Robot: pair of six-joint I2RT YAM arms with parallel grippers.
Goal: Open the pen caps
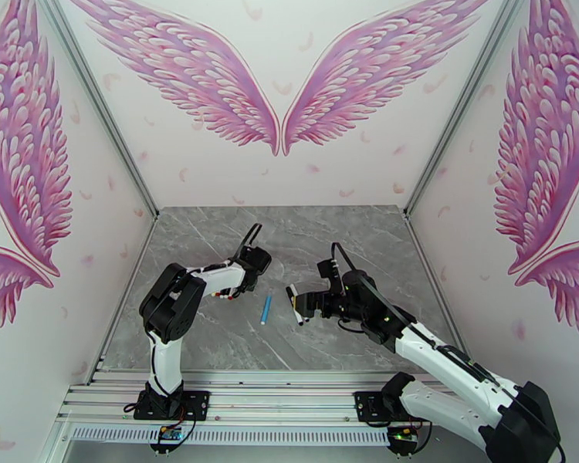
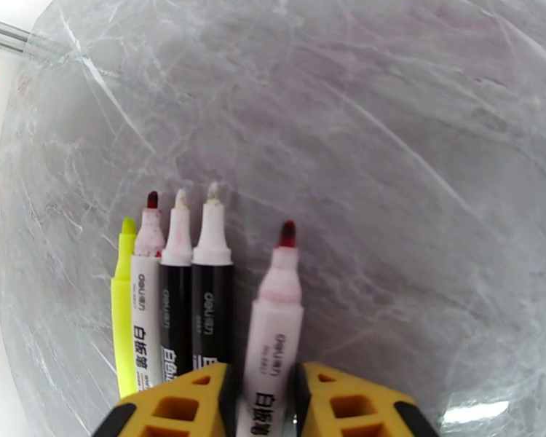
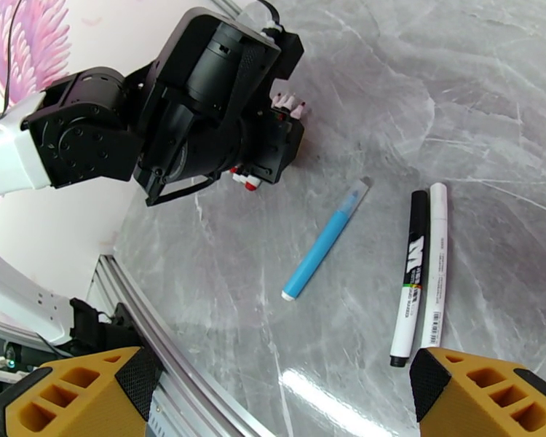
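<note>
Gripping "deli"-marked pen [image 2: 271, 336] w/ red tip: L pincer [image 2: 262, 391].

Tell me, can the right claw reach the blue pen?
Probably yes. The right claw is open and empty, and the blue pen lies alone on the table just ahead of it. The black pen and white pen lie beside that path, not across it.

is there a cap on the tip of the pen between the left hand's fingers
No, the pen gripped in the left hand ends in a bare red tip with no cap over it.
</note>
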